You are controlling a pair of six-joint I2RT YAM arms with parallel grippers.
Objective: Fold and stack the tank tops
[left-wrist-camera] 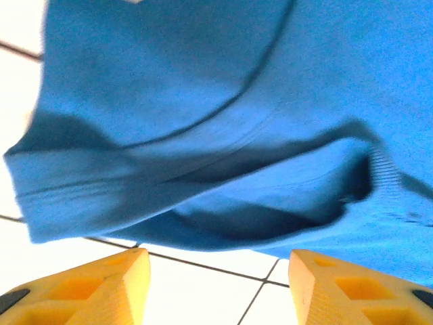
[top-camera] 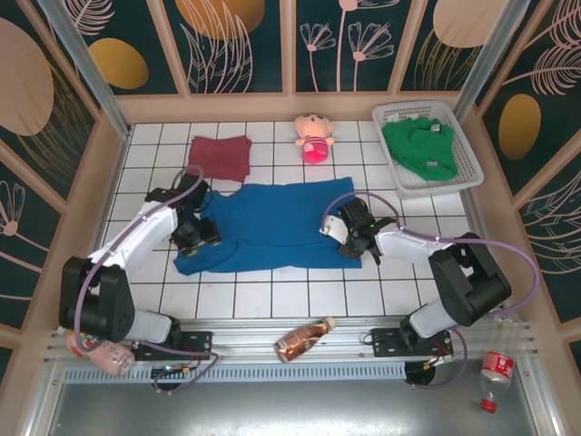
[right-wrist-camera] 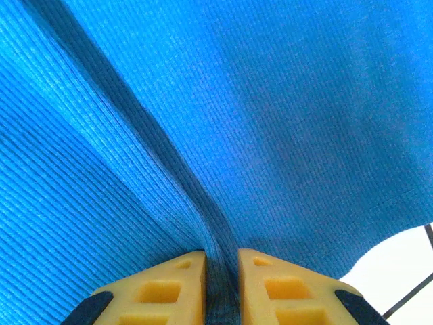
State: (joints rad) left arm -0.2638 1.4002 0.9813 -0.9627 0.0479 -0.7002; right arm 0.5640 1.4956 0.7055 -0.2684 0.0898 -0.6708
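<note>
- Blue tank top (top-camera: pixel 272 227): partly folded mid-desk (top-camera: pixel 272 295).
- My left end effector (left-wrist-camera: pixel 215 284): jaws apart, empty, at its left edge.
- My right end effector (right-wrist-camera: pixel 221 284): nearly together, pinching a fabric ridge.

A staged robot test cell: white tiled table (top-camera: pixel 272 291), leaf-patterned wall panels (top-camera: pixel 236 41) from nine to three o'clock, aluminium framing (top-camera: pixel 300 359).
</note>
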